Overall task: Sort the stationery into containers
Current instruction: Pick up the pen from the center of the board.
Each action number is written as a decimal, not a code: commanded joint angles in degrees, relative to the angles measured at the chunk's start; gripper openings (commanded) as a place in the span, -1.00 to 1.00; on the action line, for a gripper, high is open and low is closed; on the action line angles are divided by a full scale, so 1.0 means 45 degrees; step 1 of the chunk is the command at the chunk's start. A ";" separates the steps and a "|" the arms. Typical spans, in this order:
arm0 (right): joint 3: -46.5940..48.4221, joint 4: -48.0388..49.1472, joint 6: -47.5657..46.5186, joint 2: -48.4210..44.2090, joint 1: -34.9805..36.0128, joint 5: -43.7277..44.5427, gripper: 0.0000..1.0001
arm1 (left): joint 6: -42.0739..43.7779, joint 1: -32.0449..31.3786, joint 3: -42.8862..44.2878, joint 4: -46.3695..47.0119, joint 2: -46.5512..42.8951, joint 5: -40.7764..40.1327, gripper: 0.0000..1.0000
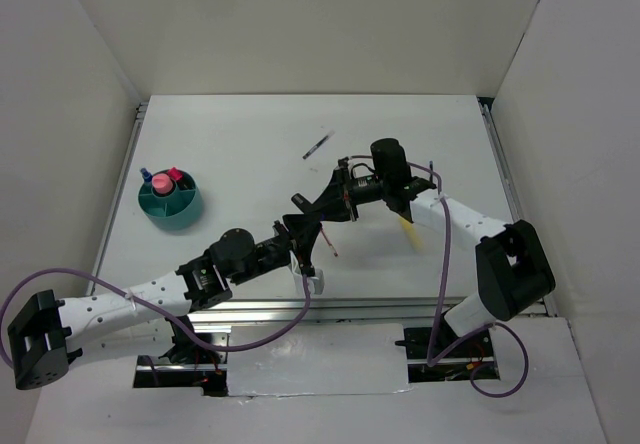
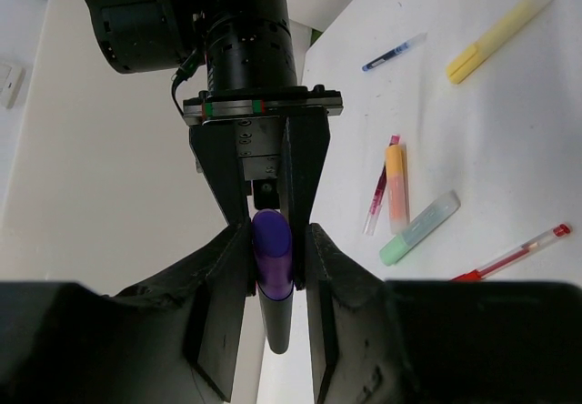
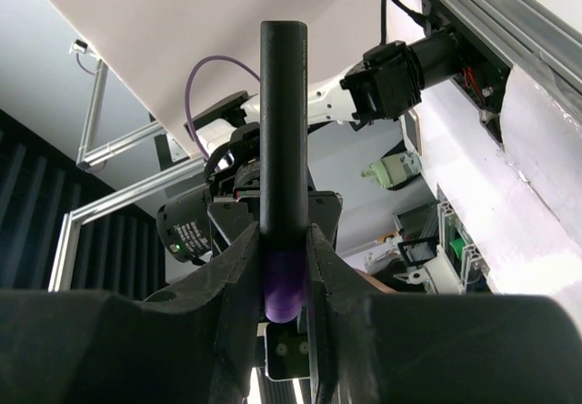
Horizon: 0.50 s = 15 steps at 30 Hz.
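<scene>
Both grippers meet in mid-air over the table's middle, the right one gripping the purple-black marker (image 2: pixel 271 277). My right gripper (image 3: pixel 284 240) is shut on its purple cap, and the black barrel (image 3: pixel 283 122) sticks out past the fingers. My left gripper (image 2: pixel 277 233) faces it (image 1: pixel 322 210) and closes round the same marker near where cap meets barrel. Loose stationery lies on the table: a yellow highlighter (image 2: pixel 498 35), a blue pen (image 2: pixel 393 54), an orange highlighter (image 2: pixel 396 186), a pastel green highlighter (image 2: pixel 420 228) and a red pen (image 2: pixel 514 254). The teal cup (image 1: pixel 190 214) stands at the left.
The teal cup holds a pink-capped and a blue-capped item (image 1: pixel 160 180). A dark pen (image 1: pixel 318 145) lies toward the back of the table. White walls enclose the table on three sides. A metal rail (image 1: pixel 380 307) runs along the near edge.
</scene>
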 commanded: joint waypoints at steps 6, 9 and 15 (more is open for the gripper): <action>0.0219 0.0153 -0.0079 -0.0800 0.0235 -0.0182 -1.00 | 0.0127 0.0181 -0.0185 0.0980 0.0190 -0.0612 -0.18; 0.0160 0.0232 0.0000 -0.0819 0.0255 -0.0182 -1.00 | 0.0185 0.0182 -0.0224 0.1077 0.0190 -0.0690 -0.23; 0.0141 0.0388 0.0156 -0.0878 0.0391 -0.0260 -1.00 | 0.0400 0.0221 -0.0224 0.1253 0.0365 -0.0983 -0.41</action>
